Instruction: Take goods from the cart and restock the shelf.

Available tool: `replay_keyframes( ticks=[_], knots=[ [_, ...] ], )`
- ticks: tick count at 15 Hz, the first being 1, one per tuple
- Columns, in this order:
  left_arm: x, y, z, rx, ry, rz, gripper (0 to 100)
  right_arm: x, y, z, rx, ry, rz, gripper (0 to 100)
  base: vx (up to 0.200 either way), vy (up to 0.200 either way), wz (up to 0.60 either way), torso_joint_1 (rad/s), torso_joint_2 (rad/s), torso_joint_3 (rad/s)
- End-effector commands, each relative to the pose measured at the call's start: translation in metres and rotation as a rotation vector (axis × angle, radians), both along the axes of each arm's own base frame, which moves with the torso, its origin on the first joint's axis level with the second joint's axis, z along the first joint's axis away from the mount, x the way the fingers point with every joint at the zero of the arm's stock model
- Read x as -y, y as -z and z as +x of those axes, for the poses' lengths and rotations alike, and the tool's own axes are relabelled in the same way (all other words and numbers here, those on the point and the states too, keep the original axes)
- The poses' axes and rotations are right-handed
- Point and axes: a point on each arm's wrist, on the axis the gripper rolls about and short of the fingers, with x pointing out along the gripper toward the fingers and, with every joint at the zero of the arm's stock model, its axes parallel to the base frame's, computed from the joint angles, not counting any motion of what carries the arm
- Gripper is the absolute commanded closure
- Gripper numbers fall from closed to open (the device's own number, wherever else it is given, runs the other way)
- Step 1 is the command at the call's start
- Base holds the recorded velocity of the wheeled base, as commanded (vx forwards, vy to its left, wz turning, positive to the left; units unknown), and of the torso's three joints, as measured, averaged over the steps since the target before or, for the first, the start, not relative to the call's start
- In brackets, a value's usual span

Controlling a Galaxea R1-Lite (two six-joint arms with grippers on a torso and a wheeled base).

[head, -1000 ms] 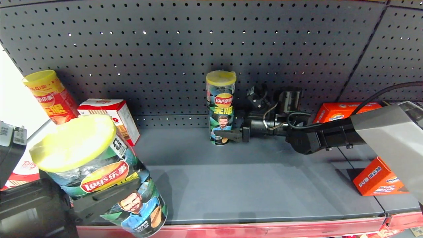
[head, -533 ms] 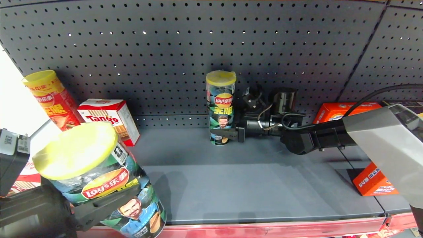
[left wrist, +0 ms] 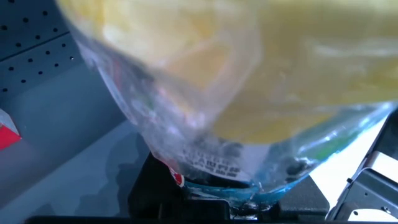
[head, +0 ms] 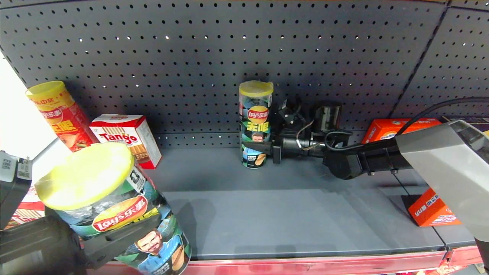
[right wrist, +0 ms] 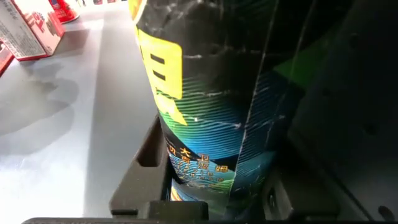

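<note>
Since a second ago my right arm has slid a bit toward the left, and the right gripper [head: 255,147] is still at about the same height on the far chips can [head: 256,114]. The can has barely shifted. The near chips can [head: 110,206] has dropped slightly lower at the front corner.

The right gripper pinches the far chips can low on its body, with one finger across the front and the other behind. In the right wrist view the can fills the gap between them. The can stands upright, base on the shelf [head: 290,214], close to the pegboard back panel [head: 229,46].

The left gripper [head: 114,236] is clamped on the near chips can, with a finger across its label. This can is tilted with its yellow lid up, and it overlaps the red front lip [head: 305,265] at the shelf's front left.

There is open deck between the two cans and along the front edge. At back left a red chips can [head: 57,110] stands beside a wafer box [head: 126,137]. On the right, an orange box [head: 397,128] stands at the back behind the arm. A second orange box [head: 431,208] lies near the front by the shelf seam.
</note>
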Motion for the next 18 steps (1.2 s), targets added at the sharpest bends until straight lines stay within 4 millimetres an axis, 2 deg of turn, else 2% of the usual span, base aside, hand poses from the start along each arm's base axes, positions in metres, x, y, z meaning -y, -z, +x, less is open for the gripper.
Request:
replay_keyframes(
  ticks=[1,2,5,6,7,8,11,12,15,16,18],
  knots=[
    [0.000,0.001,0.000,-0.002,-0.001,0.001,100,0.011,-0.027,-0.019,0.035,0.001,0.018,100,0.000,0.000,0.00,0.000,0.00,0.000],
    [0.000,0.002,-0.001,-0.006,-0.001,0.003,100,0.016,-0.039,-0.034,0.043,0.012,0.022,100,0.000,0.000,0.00,0.000,0.00,0.000],
    [-0.001,0.005,-0.003,-0.009,-0.001,0.005,100,0.025,-0.056,-0.072,0.039,0.023,0.021,100,0.000,0.000,0.00,0.000,0.00,0.000],
    [-0.002,0.005,-0.003,-0.007,-0.001,0.004,100,0.028,-0.059,-0.080,0.040,0.020,0.022,100,0.000,0.000,0.00,0.000,0.00,0.000],
    [-0.002,0.005,-0.004,-0.008,0.000,0.004,100,0.032,-0.062,-0.103,0.038,0.015,0.022,100,0.000,0.000,0.00,0.000,0.00,0.000],
    [-0.002,0.006,-0.005,-0.010,-0.001,0.005,100,0.034,-0.063,-0.109,0.037,0.024,0.021,100,0.000,0.000,0.00,0.000,0.00,0.000],
    [-0.004,0.015,-0.008,-0.033,-0.001,0.017,100,0.045,-0.063,-0.148,0.033,0.053,0.053,100,0.000,0.000,0.00,0.000,0.00,0.000],
    [-0.005,0.018,-0.010,-0.039,-0.001,0.020,100,0.045,-0.061,-0.153,0.025,0.064,0.057,100,0.000,0.000,0.00,0.000,0.00,0.000],
    [-0.007,0.021,-0.013,-0.049,-0.003,0.014,100,0.046,-0.039,-0.178,0.004,0.084,0.057,100,0.000,0.000,0.00,0.000,0.00,0.000],
    [-0.006,0.018,-0.012,-0.038,-0.004,0.009,100,0.046,-0.023,-0.188,-0.010,0.064,0.050,100,0.000,0.000,0.00,0.000,0.00,0.000],
    [-0.006,0.012,-0.011,-0.020,-0.004,-0.001,100,0.047,-0.002,-0.196,-0.024,0.054,0.038,100,0.000,0.000,0.00,0.000,0.00,0.000]
  ],
)
